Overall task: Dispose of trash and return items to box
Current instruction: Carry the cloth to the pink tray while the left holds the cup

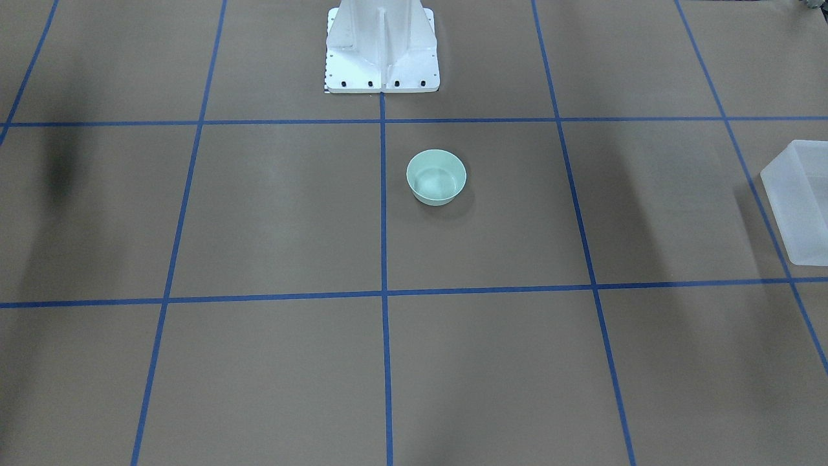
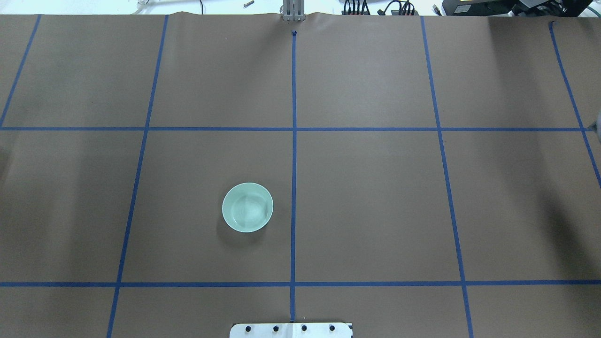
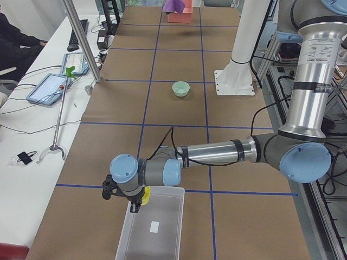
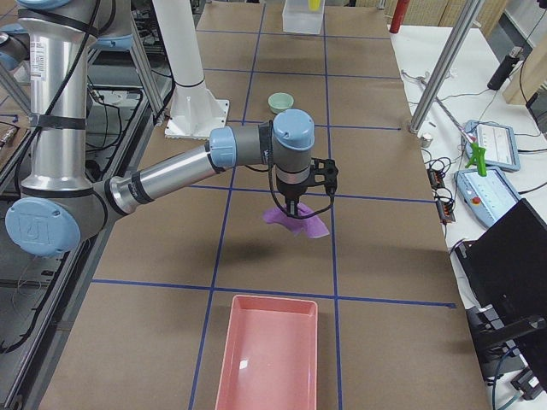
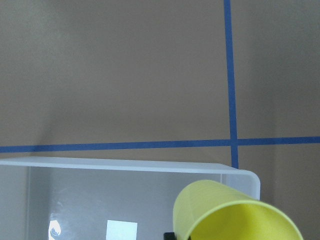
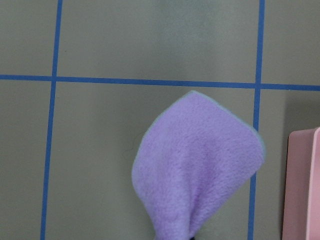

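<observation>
The yellow cup [image 5: 235, 215] is held in my left gripper [image 3: 134, 205], which is shut on it, just above the near corner of the translucent box [image 5: 125, 165]. The exterior left view shows the cup [image 3: 145, 196] at the box's [image 3: 157, 227] rim. The box shows at the front-facing view's right edge [image 1: 799, 200]. The mint-green bowl [image 2: 247, 207] stands upright and empty on the table near the robot's base; it also shows in the front-facing view [image 1: 436, 177]. My right gripper [image 4: 294, 207] is shut on a purple cloth [image 6: 197, 165] and holds it hanging above the table.
A pink tray [image 4: 269, 350] lies on the table at the robot's right end, a little beyond the hanging cloth; its edge shows in the right wrist view [image 6: 302, 185]. A white label lies on the box's floor [image 5: 121, 230]. Blue tape lines grid the brown table.
</observation>
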